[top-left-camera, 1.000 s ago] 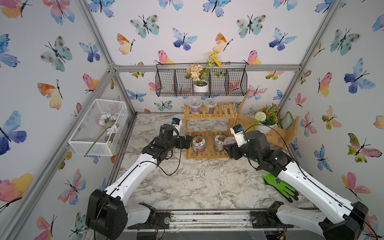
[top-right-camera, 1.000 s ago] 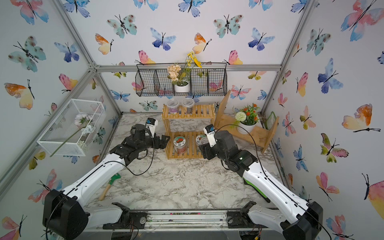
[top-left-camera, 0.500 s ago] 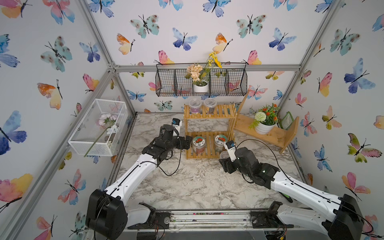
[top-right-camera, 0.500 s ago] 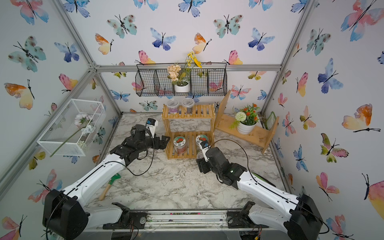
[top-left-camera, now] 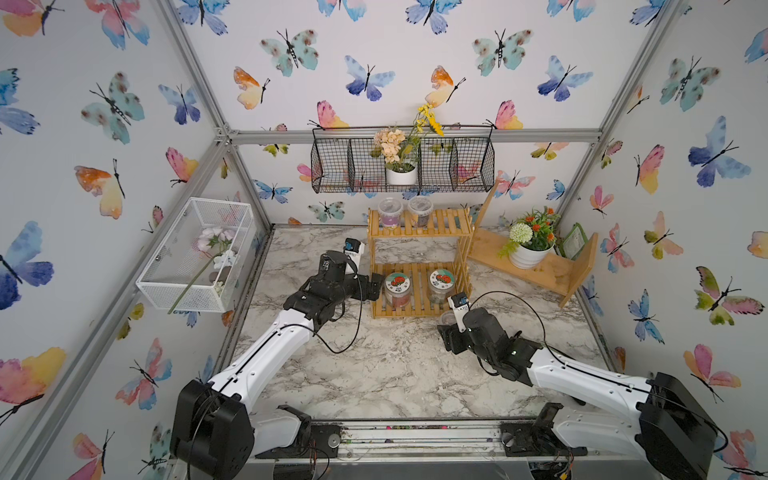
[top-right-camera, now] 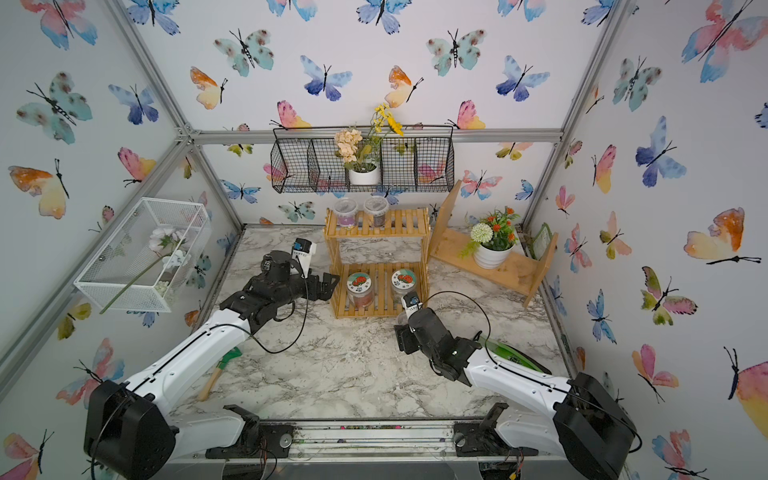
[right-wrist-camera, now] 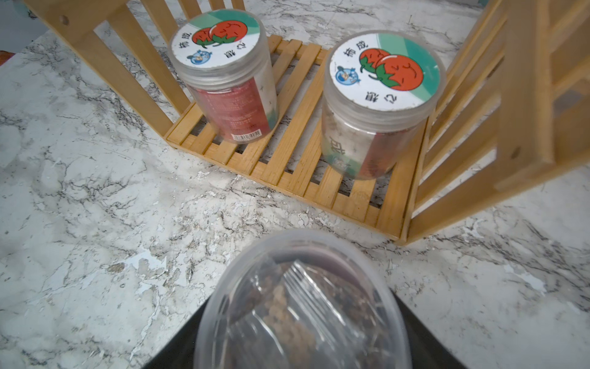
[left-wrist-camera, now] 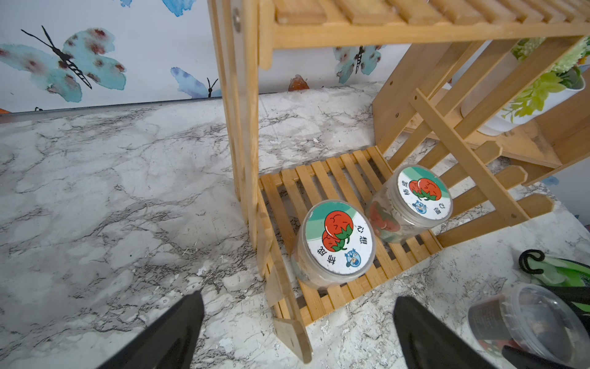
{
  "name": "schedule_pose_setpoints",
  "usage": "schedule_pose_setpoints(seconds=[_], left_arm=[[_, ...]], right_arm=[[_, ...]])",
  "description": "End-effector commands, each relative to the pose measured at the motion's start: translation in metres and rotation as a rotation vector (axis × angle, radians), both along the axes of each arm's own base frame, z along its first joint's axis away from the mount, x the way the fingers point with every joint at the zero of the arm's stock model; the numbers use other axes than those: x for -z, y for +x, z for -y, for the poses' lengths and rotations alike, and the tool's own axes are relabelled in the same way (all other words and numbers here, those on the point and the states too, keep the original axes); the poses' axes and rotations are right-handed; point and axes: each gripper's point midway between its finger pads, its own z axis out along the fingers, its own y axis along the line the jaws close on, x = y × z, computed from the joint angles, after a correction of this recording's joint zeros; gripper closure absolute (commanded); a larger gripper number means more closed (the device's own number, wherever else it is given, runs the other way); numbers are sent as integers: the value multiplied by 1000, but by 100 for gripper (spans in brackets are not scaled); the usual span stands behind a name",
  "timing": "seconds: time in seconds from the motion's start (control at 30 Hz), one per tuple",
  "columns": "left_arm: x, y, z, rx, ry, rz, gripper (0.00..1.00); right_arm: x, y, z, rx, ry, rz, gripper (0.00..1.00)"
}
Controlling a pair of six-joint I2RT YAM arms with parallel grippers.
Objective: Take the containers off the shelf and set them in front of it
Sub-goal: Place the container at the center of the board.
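The right gripper (right-wrist-camera: 300,338) is pinched on the sides of a small cup (right-wrist-camera: 300,297), low in front of the shelf (top-left-camera: 451,217) near its right corner post. Whether the cup touches the table (top-left-camera: 374,365) I cannot tell. The left gripper (left-wrist-camera: 300,332) is spread wide and empty, at the left end of the bottom tier, aimed at the left jar (left-wrist-camera: 338,238).

Still on the shelf are 2 jars, the left one and the right jar (left-wrist-camera: 424,193) on the bottom tier, and 2 cups (top-left-camera: 390,210) on the left half of the top tier.

The cup looks thin and light. It would likely dent under a hard squeeze, and its lid might pop, so a gentle hold on the wall below the rim suits it. The jars look stiffer, smooth and probably slippery, and heavier. The straight wall under the lid is the place to hold, with the jaws near full spread.

Headroom is short, because the top tier hangs over the jars, so sliding forward seems safer than lifting. Posts flank both ends, and the left jar sits close to its post. The bottom tier's front edge makes a small step down, which could tip a jar. The table ahead is broad and bare in the middle. The right front spot is taken by the cup, and a plank shelf (top-left-camera: 540,272) crowds the right side.
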Motion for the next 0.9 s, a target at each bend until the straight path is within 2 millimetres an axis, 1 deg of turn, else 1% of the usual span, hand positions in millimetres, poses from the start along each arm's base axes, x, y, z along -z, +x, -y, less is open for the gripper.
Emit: schedule_pose_setpoints(seconds=[0.0, 0.2, 0.3, 0.5, 0.87], left_arm=[[-10, -5, 2, 34, -18, 32, 1], [-9, -7, 2, 41, -16, 30, 1], [-8, -8, 2, 44, -16, 28, 1], [-8, -10, 2, 48, -19, 28, 1], [-9, -13, -1, 43, -16, 32, 1]], right_arm=[[5, 7, 3, 58, 20, 28, 39], [26, 8, 9, 98, 1, 11, 39], [33, 10, 13, 123, -9, 11, 39], [43, 12, 18, 155, -27, 9, 38], [60, 10, 22, 172, -40, -10, 36]])
